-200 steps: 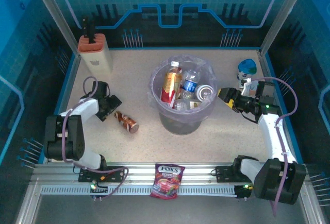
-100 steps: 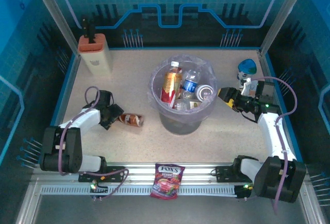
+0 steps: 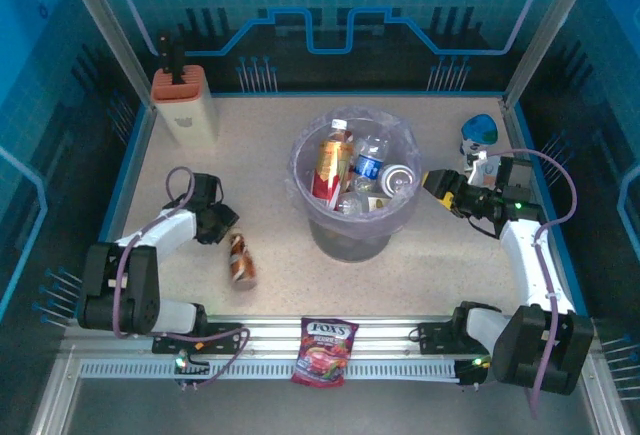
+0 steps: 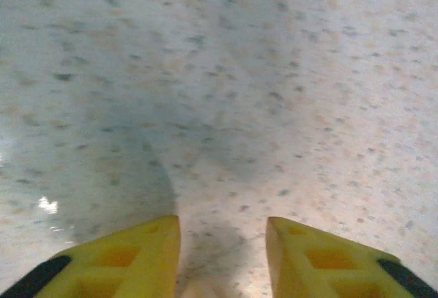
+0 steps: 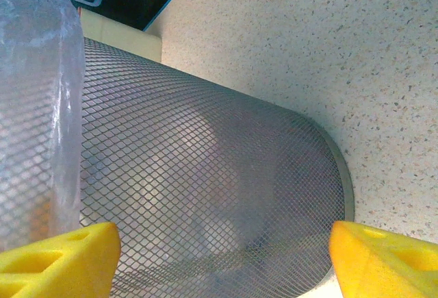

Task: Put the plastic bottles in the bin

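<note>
A brown bottle (image 3: 240,260) is lying flat on the worktop (image 3: 270,135), left of the bin (image 3: 350,240), its long axis running near-to-far, just nearward of the left jaws, which are standing apart on nothing; the right jaws are gaping empty beside the bin.

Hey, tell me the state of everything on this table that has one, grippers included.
Grey mesh bin with plastic liner: upright, holding several bottles.
Brown plastic bottle: lying on the table, outside the bin.
Left gripper: open, empty.
Right gripper: open, empty, beside the bin.
</note>
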Controlling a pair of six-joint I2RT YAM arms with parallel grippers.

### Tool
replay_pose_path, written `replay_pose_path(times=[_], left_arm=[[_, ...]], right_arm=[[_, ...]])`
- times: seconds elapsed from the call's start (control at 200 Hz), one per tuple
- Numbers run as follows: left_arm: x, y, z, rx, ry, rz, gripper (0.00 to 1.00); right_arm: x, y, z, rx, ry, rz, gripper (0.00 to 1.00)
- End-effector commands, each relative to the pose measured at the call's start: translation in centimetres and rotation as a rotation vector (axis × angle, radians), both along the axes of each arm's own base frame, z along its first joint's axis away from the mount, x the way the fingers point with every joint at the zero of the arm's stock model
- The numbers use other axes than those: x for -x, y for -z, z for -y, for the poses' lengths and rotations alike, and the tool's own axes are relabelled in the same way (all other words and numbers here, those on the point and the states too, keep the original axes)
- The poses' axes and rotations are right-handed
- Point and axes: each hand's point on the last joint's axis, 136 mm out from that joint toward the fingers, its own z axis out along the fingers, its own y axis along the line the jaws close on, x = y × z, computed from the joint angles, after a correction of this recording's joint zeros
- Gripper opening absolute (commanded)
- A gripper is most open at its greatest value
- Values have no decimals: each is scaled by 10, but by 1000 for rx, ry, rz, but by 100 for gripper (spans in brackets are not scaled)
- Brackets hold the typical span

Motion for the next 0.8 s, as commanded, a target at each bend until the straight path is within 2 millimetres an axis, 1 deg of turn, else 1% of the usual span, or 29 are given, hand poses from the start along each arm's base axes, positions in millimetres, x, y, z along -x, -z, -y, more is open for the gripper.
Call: replay_pose_path(times=[0.0, 0.14, 0.195, 0.24, 0.27, 0.33, 0.37, 0.41, 0.43, 0.455, 0.5, 0.53, 0.6, 0.655, 0.7, 0.795], left_arm=[[-21, -18, 12, 56, 20, 89, 35], [-29, -24, 19, 77, 39, 101, 34], [-28, -28, 23, 68, 74, 96, 36], [-24, -35, 22, 41, 113, 85, 39], [-24, -44, 22, 15, 161, 99, 42], [-18, -63, 24, -43, 277, 103, 55], [-10, -75, 26, -85, 357, 94, 66], [1, -87, 28, -131, 423, 71, 81], [7, -92, 26, -156, 439, 54, 87], [17, -97, 22, -191, 439, 23, 91], [32, -106, 10, -238, 396, -18, 94], [43, -110, 5, -249, 368, -33, 99], [65, -117, -5, -262, 300, -47, 99], [80, -117, -9, -250, 238, -58, 99], [89, -112, -9, -226, 198, -55, 99], [106, -92, -15, -211, 107, -80, 99]], right_arm=[[2, -8, 0, 6, -7, 26, 81], [2, -8, 0, 6, -6, 26, 81], [2, -10, 0, 8, -5, 29, 81], [3, -11, 1, 15, -3, 29, 81], [3, -11, 1, 19, -2, 26, 81], [3, -12, 1, 24, -3, 27, 81], [3, -12, 2, 26, -3, 27, 81], [3, -13, 2, 25, -5, 28, 81], [3, -13, 1, 23, -6, 26, 81], [2, -13, 1, 24, -6, 28, 81], [2, -13, 1, 24, -8, 27, 81], [2, -14, 1, 23, -9, 28, 81], [2, -15, 1, 20, -9, 30, 81], [1, -15, 0, 19, -12, 30, 81], [0, -15, 1, 22, -14, 29, 81], [-3, -16, 1, 23, -24, 29, 81]])
